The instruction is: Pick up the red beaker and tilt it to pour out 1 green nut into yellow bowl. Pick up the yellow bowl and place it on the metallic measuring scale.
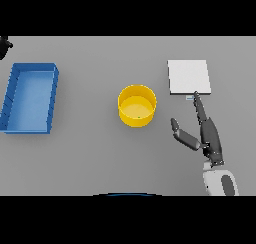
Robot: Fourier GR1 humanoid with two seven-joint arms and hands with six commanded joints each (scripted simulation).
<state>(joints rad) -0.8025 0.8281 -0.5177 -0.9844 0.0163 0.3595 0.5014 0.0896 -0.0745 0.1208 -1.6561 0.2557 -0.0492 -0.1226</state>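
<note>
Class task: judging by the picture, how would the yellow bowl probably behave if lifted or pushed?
The round yellow bowl looks rigid, with upright walls, so it would probably keep its shape. Its wide flat base suggests it slides rather than tips. It appears nearly empty, so likely light.

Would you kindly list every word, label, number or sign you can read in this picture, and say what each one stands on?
No text can be read anywhere.
Scale: a small light strip at its front edge, possibly a display, too small to read.
Yellow bowl: plain, no marks.
Blue tray: plain, no marks.
Right hand: no markings, fingers straight, reaching toward the scale.
</note>
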